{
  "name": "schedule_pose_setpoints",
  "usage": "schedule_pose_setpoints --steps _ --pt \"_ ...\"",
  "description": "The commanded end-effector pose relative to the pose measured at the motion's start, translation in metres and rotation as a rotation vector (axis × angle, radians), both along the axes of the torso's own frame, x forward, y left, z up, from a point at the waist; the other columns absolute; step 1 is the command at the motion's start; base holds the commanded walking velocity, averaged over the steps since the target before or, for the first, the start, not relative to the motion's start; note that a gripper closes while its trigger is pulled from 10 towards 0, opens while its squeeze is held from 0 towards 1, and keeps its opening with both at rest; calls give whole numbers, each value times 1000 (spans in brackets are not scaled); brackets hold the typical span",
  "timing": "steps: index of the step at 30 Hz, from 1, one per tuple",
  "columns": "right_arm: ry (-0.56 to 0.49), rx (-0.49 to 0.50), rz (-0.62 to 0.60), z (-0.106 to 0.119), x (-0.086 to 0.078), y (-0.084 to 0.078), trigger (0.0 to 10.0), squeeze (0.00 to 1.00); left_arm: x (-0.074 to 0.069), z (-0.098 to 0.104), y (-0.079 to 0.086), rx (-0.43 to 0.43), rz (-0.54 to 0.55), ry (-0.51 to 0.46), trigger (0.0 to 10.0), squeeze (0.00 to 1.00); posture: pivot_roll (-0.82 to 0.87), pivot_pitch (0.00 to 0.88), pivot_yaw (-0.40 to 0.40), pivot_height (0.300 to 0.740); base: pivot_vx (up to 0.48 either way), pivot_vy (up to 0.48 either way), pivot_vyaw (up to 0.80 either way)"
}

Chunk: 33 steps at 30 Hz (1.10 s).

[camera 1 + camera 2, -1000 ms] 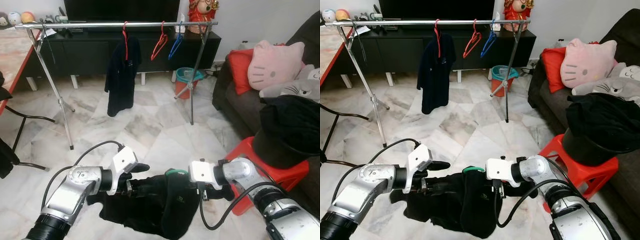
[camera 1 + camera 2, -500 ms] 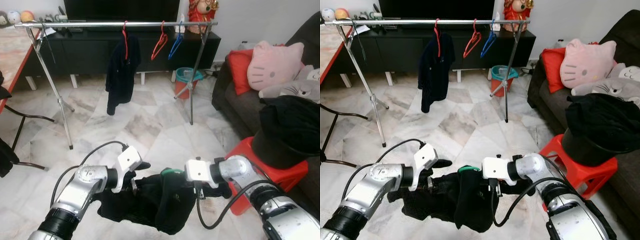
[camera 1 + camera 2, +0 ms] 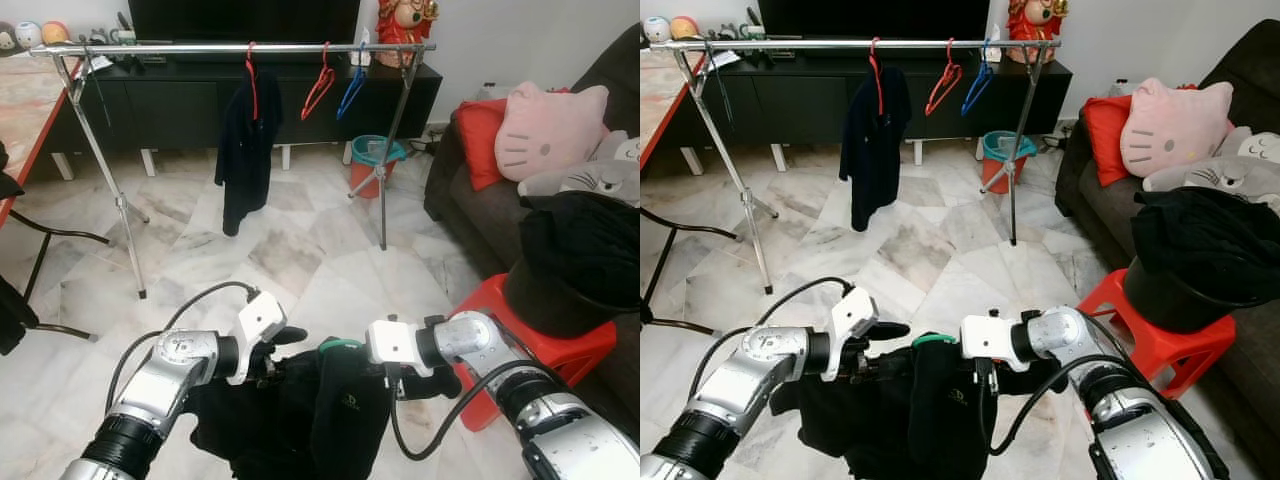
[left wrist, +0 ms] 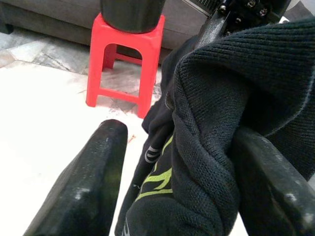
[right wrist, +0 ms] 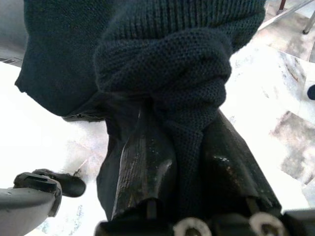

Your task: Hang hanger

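Note:
Low in front of me a dark knit garment [image 3: 310, 410] hangs between my two grippers, with the green hanger [image 3: 340, 345] showing at its top. My right gripper [image 5: 187, 162] is shut on a bunched fold of the knit. My left gripper [image 4: 172, 182] is open; the cloth lies against one finger [image 4: 270, 182] and stands apart from the other finger [image 4: 78, 191]. Farther ahead stands the metal rail [image 3: 230, 48]. It carries a dark garment on a red hanger [image 3: 243, 150], a bare red hanger [image 3: 320, 85] and a blue hanger [image 3: 350, 90].
A red stool [image 3: 560, 355] with a black bucket [image 3: 575, 265] stands close on my right, beside a sofa with a pink cushion [image 3: 550, 125]. A teal and red bin [image 3: 375, 160] sits by the rail's right leg. A table edge [image 3: 30, 110] is at left.
My grippers have drawn slightly closer together, and the held garment now hangs lower and more bunched. The dark garment on the rail has swung a little.

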State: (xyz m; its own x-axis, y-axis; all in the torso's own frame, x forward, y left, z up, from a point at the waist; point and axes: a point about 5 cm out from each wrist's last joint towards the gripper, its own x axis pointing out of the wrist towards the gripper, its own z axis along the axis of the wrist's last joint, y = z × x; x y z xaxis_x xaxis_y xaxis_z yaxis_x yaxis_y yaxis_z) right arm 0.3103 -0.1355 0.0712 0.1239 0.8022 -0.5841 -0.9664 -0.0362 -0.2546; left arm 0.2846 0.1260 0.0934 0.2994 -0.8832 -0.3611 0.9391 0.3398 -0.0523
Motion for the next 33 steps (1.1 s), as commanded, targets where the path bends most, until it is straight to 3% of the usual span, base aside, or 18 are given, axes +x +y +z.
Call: schedule_pose_setpoints --steps 1,28,29,31,32,33 --pt "-46 34 -16 13 9 0 0 0 0 1 -2 12 -25 6 0 0 127 0 -127 740 0 0 0" --pt "-51 34 -31 9 8 3 0 0 -1 1 -4 5 -46 17 0 0 127 0 -109 740 0 0 0" --pt "-49 33 -30 9 7 3 627 0 -1 1 -4 5 -46 17 0 0 125 0 -106 740 0 0 0" --pt "-46 32 -28 8 7 3 980 0 -1 1 -4 4 -46 17 0 0 125 0 -106 740 0 0 0" --pt "-43 30 -25 7 6 2 2941 0 -1 1 -5 4 -47 17 0 0 124 0 -105 740 0 0 0" --pt "-43 30 -25 7 6 2 2941 0 -1 1 -5 4 -47 17 0 0 124 0 -105 740 0 0 0"
